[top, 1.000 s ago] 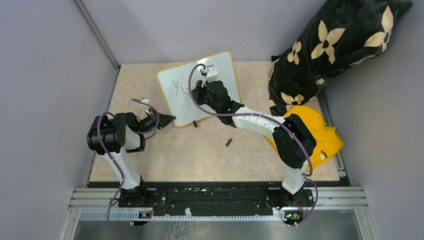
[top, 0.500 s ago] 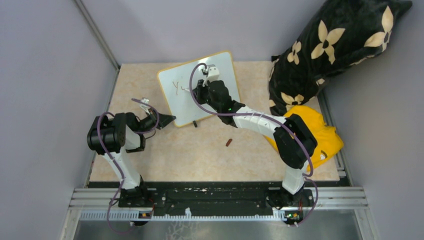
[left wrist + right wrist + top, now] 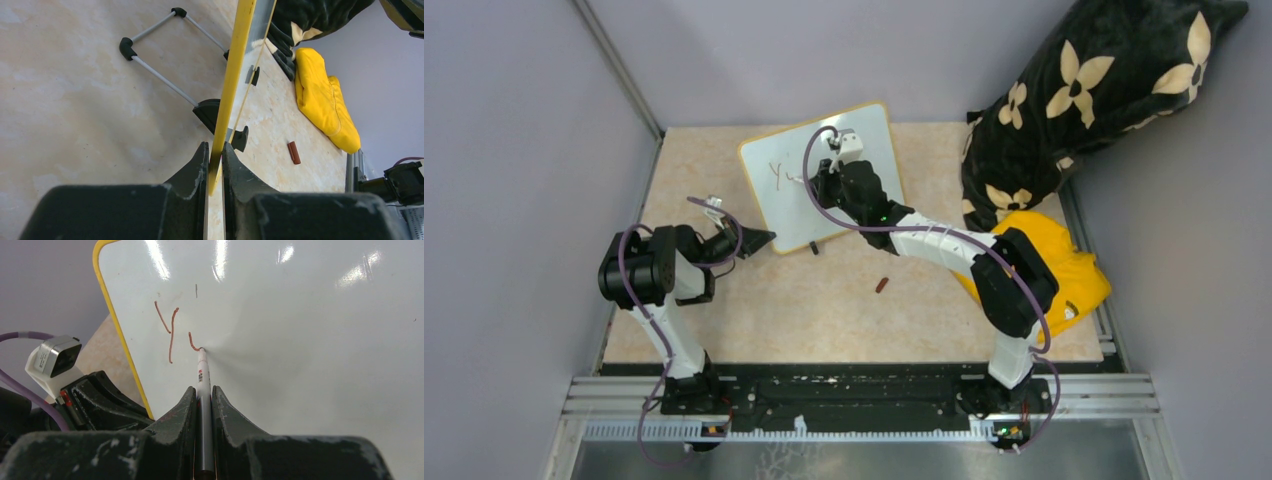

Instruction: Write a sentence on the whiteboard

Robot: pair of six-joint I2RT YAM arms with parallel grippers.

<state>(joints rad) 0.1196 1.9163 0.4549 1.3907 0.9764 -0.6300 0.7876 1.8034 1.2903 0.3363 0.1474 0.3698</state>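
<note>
With right gripper (image 3: 202,399) closed on the marker (image 3: 201,371), tip touching the whiteboard (image 3: 300,340) propped far-centre on the table (image 3: 824,305), left gripper (image 3: 215,156) pinching its yellow frame, press lightly, draw slow short strokes beside the sentence (image 3: 171,330) start.

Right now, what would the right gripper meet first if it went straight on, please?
The whiteboard: the marker in its jaws touches it at the tip, beside the red strokes.
</note>
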